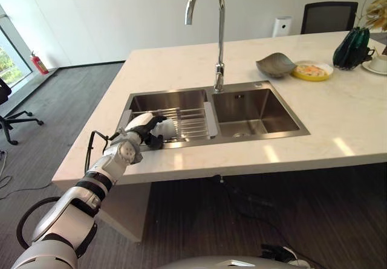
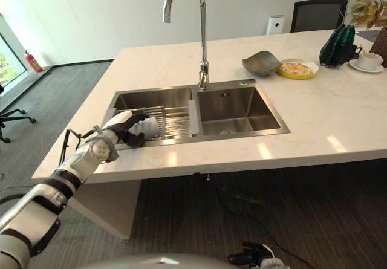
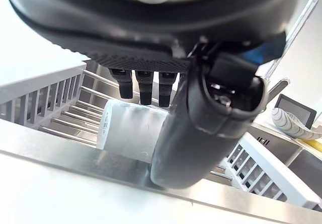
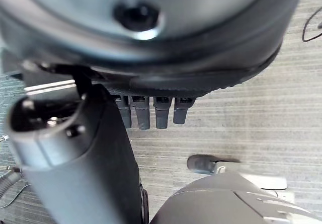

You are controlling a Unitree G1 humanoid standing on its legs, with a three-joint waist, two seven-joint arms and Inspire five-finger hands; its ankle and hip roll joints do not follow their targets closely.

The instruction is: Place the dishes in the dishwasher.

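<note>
Left hand (image 1: 147, 130) is reaching over the near rim of the sink (image 1: 275, 136), at about 8 o'clock from the faucet (image 1: 208, 21). Its fingers (image 3: 146, 85) and thumb are curling round a white cup (image 3: 132, 131), which is lying on its side on the wire rack (image 1: 190, 123) spanning the left basin; the wrist view is showing the thumb crossing the front of the cup and the fingers coming down behind it.

Right hand (image 4: 90, 148) is hanging over grey carpet floor (image 4: 261, 118), fingers open in a short row, holding nothing.

Other dishes are sitting on the countertop (image 1: 338, 118) at about 2 o'clock from the sink: a grey bowl (image 1: 275, 64) just beside a yellow plate (image 1: 312, 71), the two touching or nearly so. Farther along at 3 o'clock from those, a dark green vase (image 1: 352, 48) is standing near a white cup on a saucer (image 1: 378, 63) at the edge of view. A black chair (image 1: 329, 16) is standing beyond the counter.
</note>
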